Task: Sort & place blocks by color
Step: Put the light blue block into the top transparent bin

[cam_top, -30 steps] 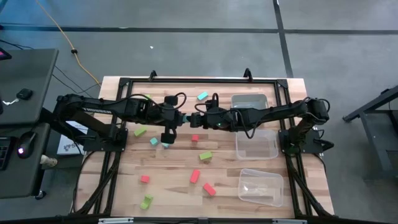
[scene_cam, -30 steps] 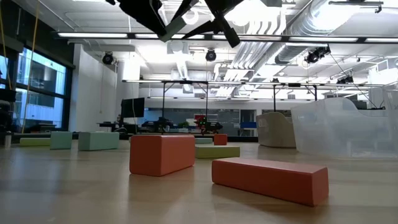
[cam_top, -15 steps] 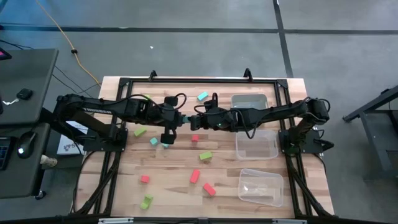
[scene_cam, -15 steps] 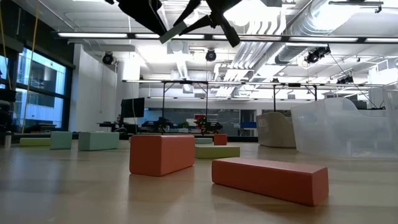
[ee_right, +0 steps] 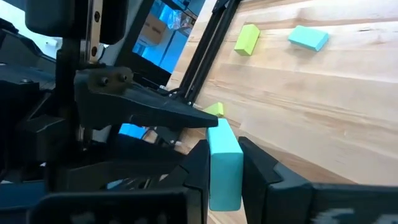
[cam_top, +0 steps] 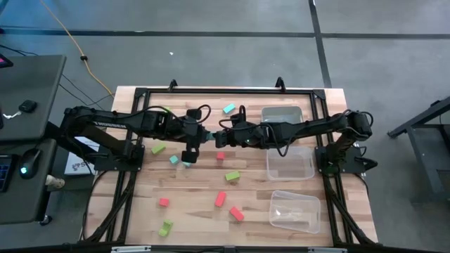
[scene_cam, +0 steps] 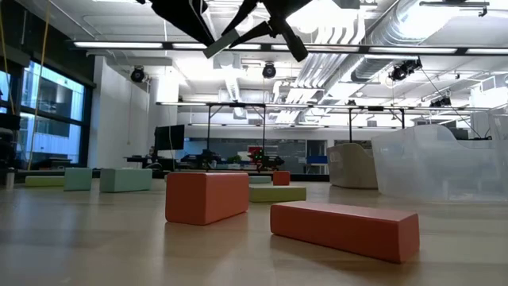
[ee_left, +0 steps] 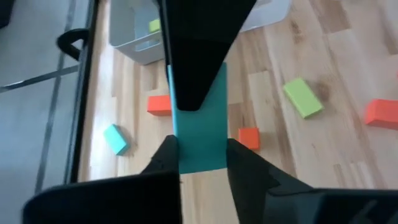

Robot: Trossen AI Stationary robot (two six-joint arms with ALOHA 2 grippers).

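Bins (cam_top: 290,163), three clear, one blue block (ee_right: 224,165) clamped between right fingers (ee_right: 261,168), left fingers (ee_left: 249,168) around it, grip unclear

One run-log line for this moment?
phase: mid-air handover | left gripper: around light blue block | right gripper: shut on it | bins: waiting

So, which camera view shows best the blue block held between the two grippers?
The left wrist view: the blue block fills its middle, long face showing. The right wrist view shows its long side too; the high view, a speck; the low view, small, at the top.
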